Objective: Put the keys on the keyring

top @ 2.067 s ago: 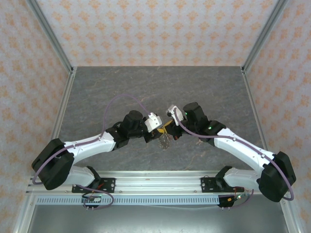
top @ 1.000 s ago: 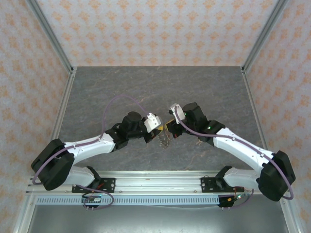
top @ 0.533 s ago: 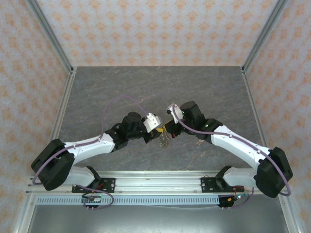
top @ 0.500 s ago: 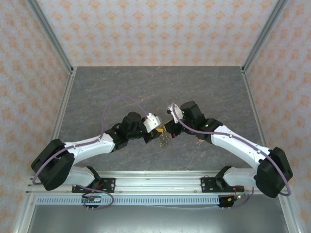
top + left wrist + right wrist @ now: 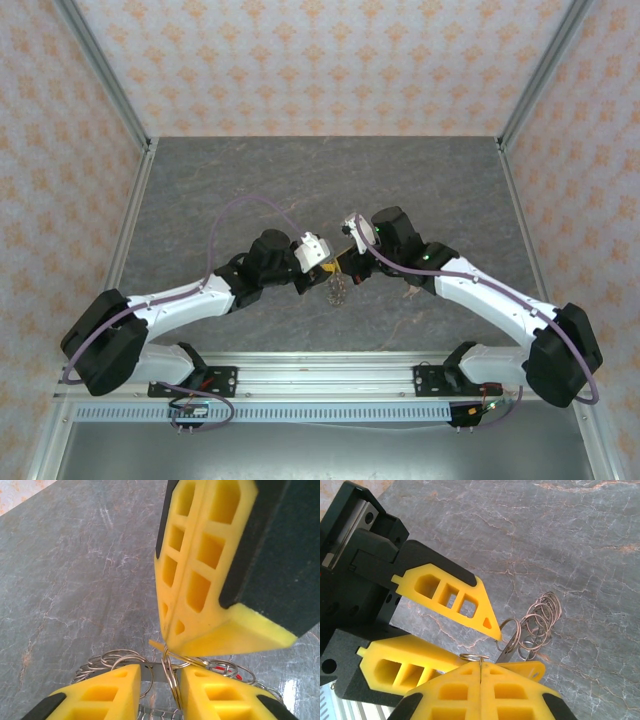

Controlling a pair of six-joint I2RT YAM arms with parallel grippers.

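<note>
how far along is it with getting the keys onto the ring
Done: nothing can be confirmed; a red plastic speck among the wire loops of the grey metal keyring may be a key head, too small to tell. In hand: the right hand is shut on one thin loop of that keyring, while the left hand stands open right beside it. Left: the actual threading, as far as the views show.

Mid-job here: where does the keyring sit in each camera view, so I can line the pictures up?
Top external: the keyring hangs at centre, just below the left tool and right tool.
Left wrist: keyring at bottom centre, loops spread between the left tool's open fingers.
Right wrist: keyring right of centre, beyond the left tool's fingertip.
Shared landmark: the right tool's shut yellow fingers, pinching one loop.
</note>
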